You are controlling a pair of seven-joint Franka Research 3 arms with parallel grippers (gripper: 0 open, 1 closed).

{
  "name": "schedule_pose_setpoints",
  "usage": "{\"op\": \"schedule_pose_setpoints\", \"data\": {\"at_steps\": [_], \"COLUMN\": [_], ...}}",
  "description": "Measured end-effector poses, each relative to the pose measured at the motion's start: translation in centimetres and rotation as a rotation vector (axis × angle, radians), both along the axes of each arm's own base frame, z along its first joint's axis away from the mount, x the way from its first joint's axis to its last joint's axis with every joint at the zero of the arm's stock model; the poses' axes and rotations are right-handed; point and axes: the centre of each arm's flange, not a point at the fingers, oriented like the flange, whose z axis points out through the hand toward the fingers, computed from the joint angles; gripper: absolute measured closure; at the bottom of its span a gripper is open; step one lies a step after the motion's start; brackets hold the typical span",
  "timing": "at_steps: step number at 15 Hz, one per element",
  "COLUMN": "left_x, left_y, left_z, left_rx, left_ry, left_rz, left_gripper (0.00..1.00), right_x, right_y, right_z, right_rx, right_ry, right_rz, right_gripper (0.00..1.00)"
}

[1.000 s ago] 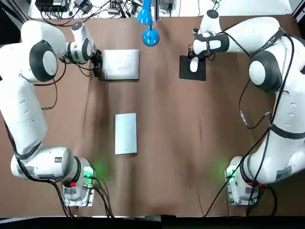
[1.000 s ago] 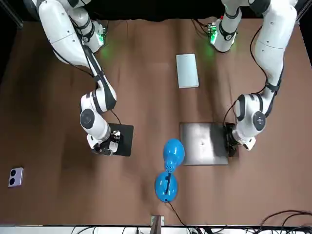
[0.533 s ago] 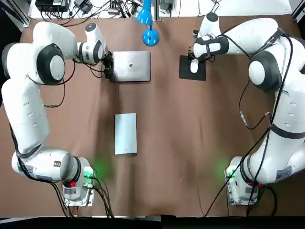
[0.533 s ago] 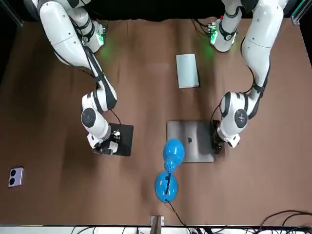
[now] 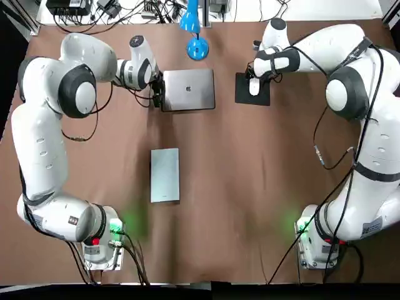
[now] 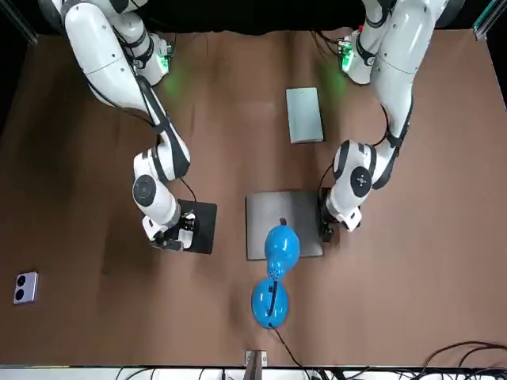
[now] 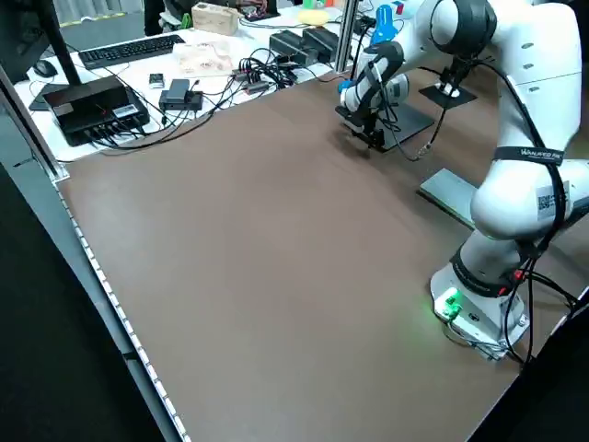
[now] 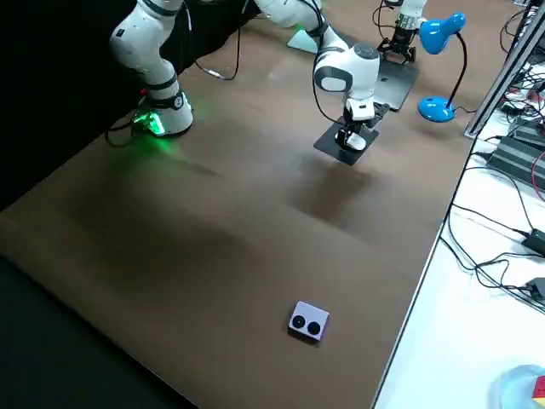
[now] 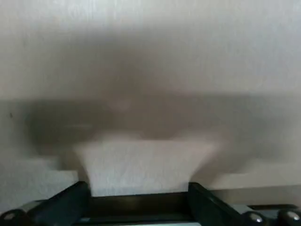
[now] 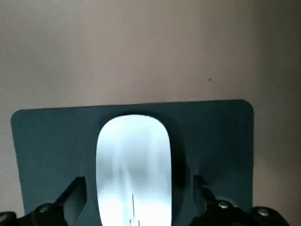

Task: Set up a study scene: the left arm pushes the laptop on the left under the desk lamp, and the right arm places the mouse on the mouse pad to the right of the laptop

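Observation:
The silver laptop (image 5: 187, 89) lies shut on the brown table just below the blue desk lamp (image 5: 197, 47); in the front view the lamp's head (image 6: 281, 247) hangs over the laptop (image 6: 273, 214). My left gripper (image 5: 157, 94) is open, its fingers pressed against the laptop's left edge. The white mouse (image 5: 254, 87) lies on the black mouse pad (image 5: 244, 94), right of the laptop. My right gripper (image 10: 136, 186) hovers over the mouse (image 10: 133, 160), open, with a gap between each finger and the mouse's sides.
A grey flat notebook (image 5: 165, 175) lies mid-table, nearer the arms' bases. A small lilac phone with two camera lenses sits near the far corner on the robot's right. Cables and devices crowd the white bench (image 7: 138, 92) beyond the far edge.
My left gripper has slid the laptop to the right, from the table's left part to under the lamp. The right gripper has stayed over the mouse on the pad.

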Motion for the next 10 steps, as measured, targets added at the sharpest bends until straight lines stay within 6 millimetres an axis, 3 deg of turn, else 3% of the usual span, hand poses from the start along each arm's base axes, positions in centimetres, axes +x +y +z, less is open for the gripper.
{"op": "schedule_pose_setpoints", "data": {"at_steps": [3, 5, 7, 8, 10], "left_x": [-0.5, -0.7, -0.9, -1.1, -1.1], "left_y": [-2.1, -3.3, -4.6, -5.7, -6.6], "left_z": [-0.1, -0.2, -0.3, -0.4, -0.4], "left_rx": [-0.005, -0.008, -0.012, -0.016, -0.020], "left_ry": [-0.007, -0.011, -0.017, -0.024, -0.029], "left_rz": [0.008, 0.009, -0.001, -0.016, -0.027], "left_gripper": [0.00, 0.00, 0.00, 0.00, 0.00], "right_x": [0.3, 0.7, 1.0, 1.2, 1.4], "right_y": [0.1, 0.2, -0.1, -1.0, -2.9], "right_z": [0.7, 2.8, 6.2, 10.5, 14.8], "right_rx": [0.004, 0.005, -0.001, -0.008, -0.013], "right_ry": [-0.014, -0.025, -0.024, -0.025, -0.030], "right_rz": [0.000, 0.000, -0.003, -0.014, -0.038], "right_gripper": [0.00, 0.00, 0.00, 0.00, 0.00]}}
